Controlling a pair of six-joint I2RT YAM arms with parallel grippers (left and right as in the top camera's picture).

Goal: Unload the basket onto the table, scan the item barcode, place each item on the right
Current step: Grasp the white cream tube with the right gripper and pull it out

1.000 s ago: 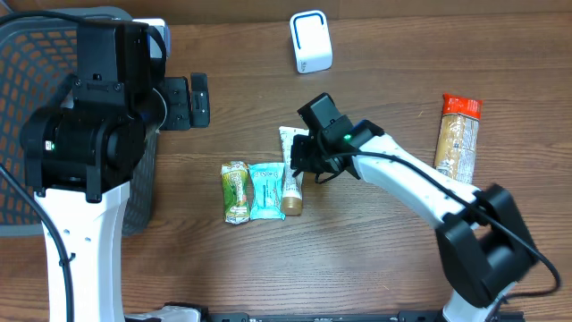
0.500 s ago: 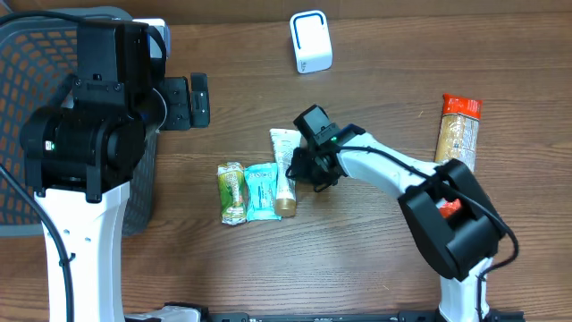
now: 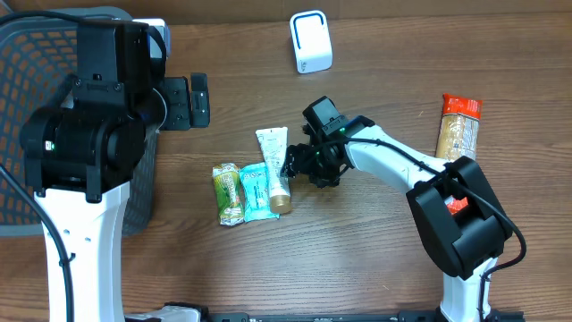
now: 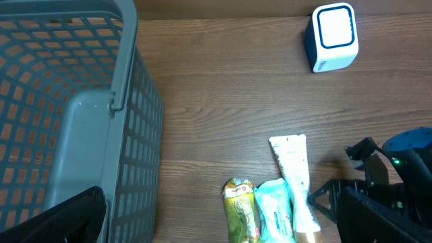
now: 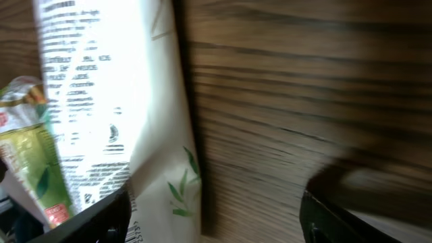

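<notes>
Right hand (image 3: 295, 168): fingers spread wide and gripping nothing, low over the table (image 3: 375, 259), just right of the white tube (image 3: 273, 154). The tube lies flat beside a teal packet (image 3: 255, 190) and a green packet (image 3: 231, 192). Left hand (image 3: 189, 101): fully spread and empty, near the grey basket (image 3: 18, 89) at the left; scanner (image 3: 310, 42) at the far edge, well apart from the tube.

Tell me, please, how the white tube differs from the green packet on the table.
The white tube is longer, with a gold cap; the green packet is shorter and crinkled. The white tube sits at the right end of the row, the green packet at the left, with a teal packet between. Both lie flat on the wooden table, roughly parallel.
</notes>
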